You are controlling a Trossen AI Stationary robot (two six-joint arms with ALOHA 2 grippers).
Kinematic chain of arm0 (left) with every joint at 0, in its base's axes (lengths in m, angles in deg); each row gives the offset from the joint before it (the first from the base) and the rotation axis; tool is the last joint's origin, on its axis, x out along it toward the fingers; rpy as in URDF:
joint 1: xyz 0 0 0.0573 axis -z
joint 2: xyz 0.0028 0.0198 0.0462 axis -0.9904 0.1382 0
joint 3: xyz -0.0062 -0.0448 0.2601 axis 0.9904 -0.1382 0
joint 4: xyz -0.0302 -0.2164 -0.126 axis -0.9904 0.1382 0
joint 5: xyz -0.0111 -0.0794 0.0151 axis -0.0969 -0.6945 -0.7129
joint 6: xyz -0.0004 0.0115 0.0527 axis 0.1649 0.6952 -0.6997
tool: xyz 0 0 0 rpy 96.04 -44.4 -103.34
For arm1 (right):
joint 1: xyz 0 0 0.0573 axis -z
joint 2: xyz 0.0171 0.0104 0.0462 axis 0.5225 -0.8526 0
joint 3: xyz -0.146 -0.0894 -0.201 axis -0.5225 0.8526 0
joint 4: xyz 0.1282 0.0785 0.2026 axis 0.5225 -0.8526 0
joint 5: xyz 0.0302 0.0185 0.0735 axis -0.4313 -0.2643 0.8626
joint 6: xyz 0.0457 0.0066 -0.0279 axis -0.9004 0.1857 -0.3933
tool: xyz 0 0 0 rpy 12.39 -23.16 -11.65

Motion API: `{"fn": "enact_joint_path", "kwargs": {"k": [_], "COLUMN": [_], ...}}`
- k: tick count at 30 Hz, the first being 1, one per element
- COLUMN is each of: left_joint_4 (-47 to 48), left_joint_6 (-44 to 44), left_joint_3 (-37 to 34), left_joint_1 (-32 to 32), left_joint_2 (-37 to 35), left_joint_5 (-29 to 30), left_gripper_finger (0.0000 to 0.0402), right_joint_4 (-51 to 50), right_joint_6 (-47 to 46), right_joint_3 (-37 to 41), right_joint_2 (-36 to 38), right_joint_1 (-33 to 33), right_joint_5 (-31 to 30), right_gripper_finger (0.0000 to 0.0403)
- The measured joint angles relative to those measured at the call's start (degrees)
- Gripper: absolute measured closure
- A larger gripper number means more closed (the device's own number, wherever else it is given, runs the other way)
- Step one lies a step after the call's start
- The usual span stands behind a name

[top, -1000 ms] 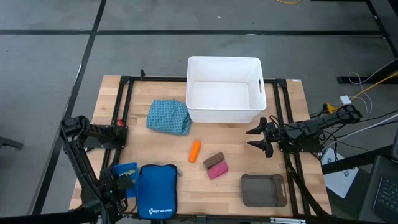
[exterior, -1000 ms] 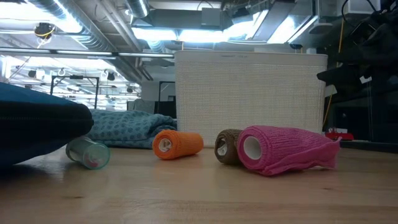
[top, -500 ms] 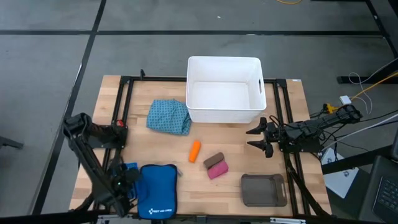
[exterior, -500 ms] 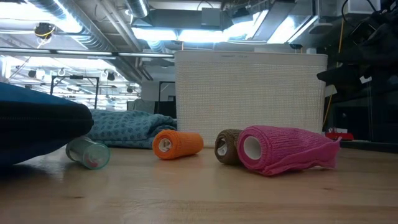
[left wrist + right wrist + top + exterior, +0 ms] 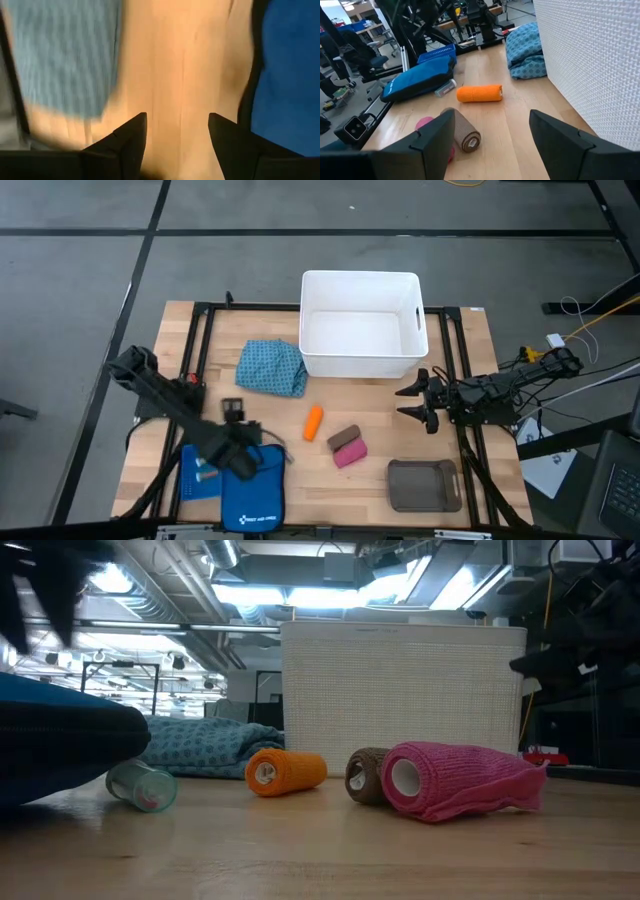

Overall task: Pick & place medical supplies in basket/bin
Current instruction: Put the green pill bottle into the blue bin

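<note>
Left gripper [image 5: 238, 438] motion-blurred – hides blue pouch [image 5: 250, 490] top; pink roll [image 5: 426, 125] behind right finger.

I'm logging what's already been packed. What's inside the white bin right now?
The white bin looks empty in the high view: only its bare white floor shows. The orange roll, pink roll and teal cloth lie on the table outside it.
</note>
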Motion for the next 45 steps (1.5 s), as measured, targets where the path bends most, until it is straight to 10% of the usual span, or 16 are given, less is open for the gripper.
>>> {"fn": "enact_joint_path", "kwargs": {"k": [19, 34, 45], "left_joint_4": [-30.4, -17.3, -14.0], "left_joint_6": [-39.6, -49.9, -50.0], "left_joint_3": [0.1, 22.6, 24.3], "left_joint_1": [-14.3, -10.6, -9.6], "left_joint_2": [3.9, 23.2, 28.3], "left_joint_5": [-8.9, -12.0, -16.2], "left_gripper_finger": [0.0192, 0.0192, 0.0192], "right_joint_4": [0.0, -0.1, -0.2], "right_joint_6": [-1.8, -4.5, -4.5], "right_joint_3": [0.0, 0.0, 0.0], "right_joint_2": [-3.4, -5.4, -6.2], "right_joint_1": [0.0, 0.0, 0.0], "right_joint_5": [0.0, 1.1, 1.1], "right_gripper_finger": [0.0147, 0.0147, 0.0147]}}
